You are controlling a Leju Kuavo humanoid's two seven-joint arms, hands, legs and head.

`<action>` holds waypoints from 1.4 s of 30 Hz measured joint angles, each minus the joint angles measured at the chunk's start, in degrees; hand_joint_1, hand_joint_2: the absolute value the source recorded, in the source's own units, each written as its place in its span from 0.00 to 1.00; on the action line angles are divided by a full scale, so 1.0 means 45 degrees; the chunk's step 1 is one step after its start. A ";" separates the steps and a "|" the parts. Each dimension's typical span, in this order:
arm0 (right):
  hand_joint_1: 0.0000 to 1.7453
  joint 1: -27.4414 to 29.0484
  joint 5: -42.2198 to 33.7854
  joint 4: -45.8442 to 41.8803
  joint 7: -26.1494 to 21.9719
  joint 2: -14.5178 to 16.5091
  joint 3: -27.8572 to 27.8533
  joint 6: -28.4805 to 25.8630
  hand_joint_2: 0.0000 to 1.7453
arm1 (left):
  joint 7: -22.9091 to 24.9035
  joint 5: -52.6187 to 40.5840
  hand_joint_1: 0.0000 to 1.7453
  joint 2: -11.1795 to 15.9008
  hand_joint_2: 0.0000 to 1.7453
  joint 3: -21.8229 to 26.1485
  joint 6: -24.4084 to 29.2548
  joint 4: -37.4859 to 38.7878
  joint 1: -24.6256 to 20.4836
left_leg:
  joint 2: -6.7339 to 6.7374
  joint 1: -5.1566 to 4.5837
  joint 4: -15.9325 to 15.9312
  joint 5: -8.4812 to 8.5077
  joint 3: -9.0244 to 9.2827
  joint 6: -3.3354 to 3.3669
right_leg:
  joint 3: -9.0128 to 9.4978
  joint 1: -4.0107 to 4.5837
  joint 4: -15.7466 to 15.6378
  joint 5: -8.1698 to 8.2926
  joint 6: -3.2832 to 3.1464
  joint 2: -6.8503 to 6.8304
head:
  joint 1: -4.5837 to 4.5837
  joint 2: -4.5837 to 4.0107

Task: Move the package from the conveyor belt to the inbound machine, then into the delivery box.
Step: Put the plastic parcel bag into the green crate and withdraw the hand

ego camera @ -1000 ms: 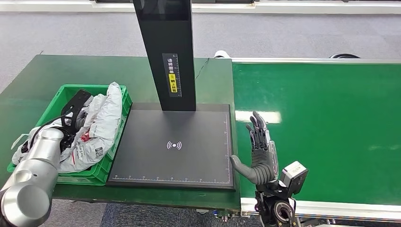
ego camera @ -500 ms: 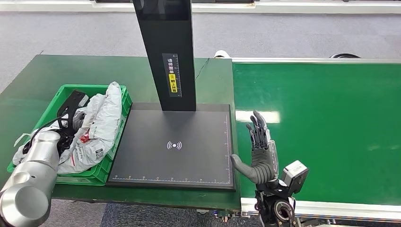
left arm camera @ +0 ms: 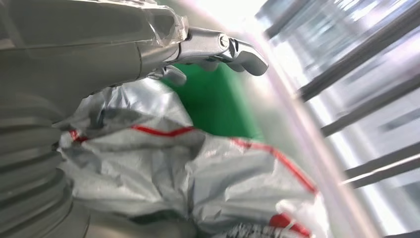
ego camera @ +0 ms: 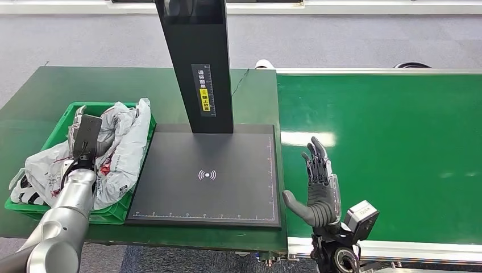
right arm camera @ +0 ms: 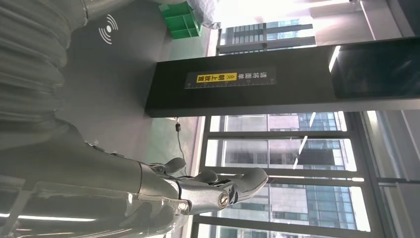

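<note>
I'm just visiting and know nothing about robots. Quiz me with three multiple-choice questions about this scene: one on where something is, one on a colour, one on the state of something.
1. Where do the crumpled grey plastic packages lie?
A. on the conveyor belt
B. in the green plastic crate
C. on the black scanner pad

2. What colour is the conveyor belt's surface?
A. green
B. blue
C. black

3. How is the robot's right hand?
A. gripping a package
B. closed in a fist
C. open, fingers apart, holding nothing

Answers:
1 B: the bags fill the green plastic crate left of the black scanner pad.
2 A: the belt is glossy green.
3 C: the fingers stand upright and spread, with nothing between them.
</note>
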 joint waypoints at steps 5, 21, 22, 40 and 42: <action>0.00 0.0022 -0.0020 0.0000 -0.0092 -0.0053 0.0000 0.0000 1.00 | -0.0595 0.0662 0.00 -0.0111 1.00 -0.1113 0.0946 -0.1508 0.0721 | 0.0019 0.0002 0.0004 0.0000 -0.0074 0.0000 | -0.0074 -0.0002 0.0001 0.0005 0.0002 0.0011 | 0.0002 0.0000; 0.00 0.0021 -0.0041 0.0032 -0.0246 -0.0119 0.0000 0.0080 1.00 | -0.0952 0.1080 0.00 -0.0131 1.00 -0.2771 0.1999 -0.3871 0.1951 | 0.0047 0.0003 0.0005 -0.0001 -0.0161 0.0001 | -0.0163 -0.0001 0.0001 0.0008 0.0004 0.0043 | 0.0001 0.0000; 0.00 0.0018 -0.0043 0.0040 -0.0250 -0.0124 -0.0001 0.0100 1.00 | -0.1076 0.1341 0.00 -0.0131 1.00 -0.2867 0.2141 -0.4178 0.2117 | 0.0052 0.0003 0.0005 -0.0002 -0.0163 0.0001 | -0.0166 -0.0001 0.0001 0.0009 0.0004 0.0049 | 0.0001 0.0000; 0.00 -0.0067 -0.0045 0.0112 -0.0251 -0.0137 -0.0029 0.0112 1.00 | -0.1686 0.2228 0.00 -0.0208 1.00 -0.3455 0.4526 -0.7832 0.3864 | 0.0074 0.0013 0.0005 -0.0004 -0.0196 0.0001 | -0.0206 0.0021 0.0002 0.0013 -0.0003 0.0075 | 0.0001 0.0000; 0.00 -0.0067 -0.0045 0.0112 -0.0251 -0.0137 -0.0029 0.0113 1.00 | -0.1859 0.1934 0.00 -0.0232 1.00 -0.3327 0.4942 -0.8087 0.3943 | 0.0075 0.0014 0.0006 -0.0004 -0.0198 0.0001 | -0.0208 0.0022 0.0002 0.0013 -0.0003 0.0075 | 0.0001 0.0000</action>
